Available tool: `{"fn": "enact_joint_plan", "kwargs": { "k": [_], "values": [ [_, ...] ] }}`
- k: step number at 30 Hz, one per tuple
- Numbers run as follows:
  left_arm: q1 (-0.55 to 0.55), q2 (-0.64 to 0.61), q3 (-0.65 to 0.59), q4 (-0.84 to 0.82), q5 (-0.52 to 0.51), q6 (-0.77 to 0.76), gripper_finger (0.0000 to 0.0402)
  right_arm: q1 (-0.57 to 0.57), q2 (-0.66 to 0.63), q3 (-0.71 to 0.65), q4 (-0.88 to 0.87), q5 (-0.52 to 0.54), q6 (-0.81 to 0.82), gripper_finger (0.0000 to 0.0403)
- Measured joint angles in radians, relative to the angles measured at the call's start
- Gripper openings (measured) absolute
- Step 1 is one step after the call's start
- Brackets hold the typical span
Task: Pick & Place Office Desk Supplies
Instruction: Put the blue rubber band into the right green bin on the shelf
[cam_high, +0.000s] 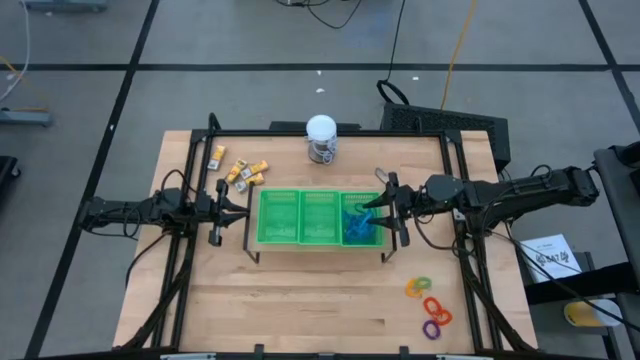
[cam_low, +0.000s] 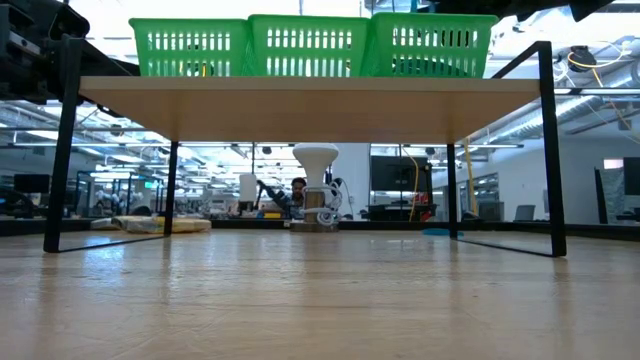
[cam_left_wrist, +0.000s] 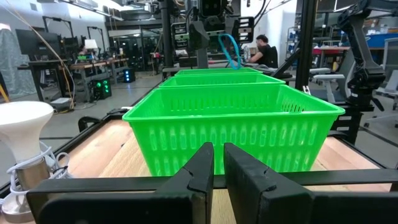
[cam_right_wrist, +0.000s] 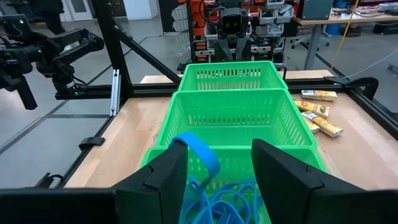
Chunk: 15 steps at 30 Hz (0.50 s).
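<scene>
Fingers of my right gripper (cam_right_wrist: 214, 171) stood apart over the tray's (cam_right_wrist: 273, 118) near compartment, a blue loop (cam_right_wrist: 200, 152) draped just between them, released or nearly; left gripper (cam_left_wrist: 214, 168) shut, idle opposite.

Tray (cam_high: 300, 218) on a shelf (cam_low: 300, 95) mid-tabletop (cam_high: 300, 300); loops (cam_high: 357, 222) in its right compartment, lamp (cam_high: 321, 139) behind, blocks (cam_high: 240, 170) back-left, rings (cam_high: 428, 305) front-right.

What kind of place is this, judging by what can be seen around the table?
Probably a robotics lab or workshop. Two robot arms work at a wooden table with a green tray; behind it stand workbenches with monitors, and a person sits at a desk.
</scene>
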Motion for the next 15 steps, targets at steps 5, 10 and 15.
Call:
{"fn": "enact_joint_plan", "kwargs": {
  "k": [5,10,15],
  "values": [
    [0.000,0.000,0.000,0.000,0.000,0.000,0.0044,0.000,0.000,0.000,-0.023,0.000,0.012,0.0173],
    [0.000,0.000,0.000,0.000,0.000,0.000,0.0045,-0.014,0.000,0.000,-0.026,0.000,0.197,0.0174],
    [0.000,0.000,0.000,0.000,0.000,0.000,0.0045,-0.026,0.000,0.000,-0.043,0.000,0.251,0.0172]
  ]
}}
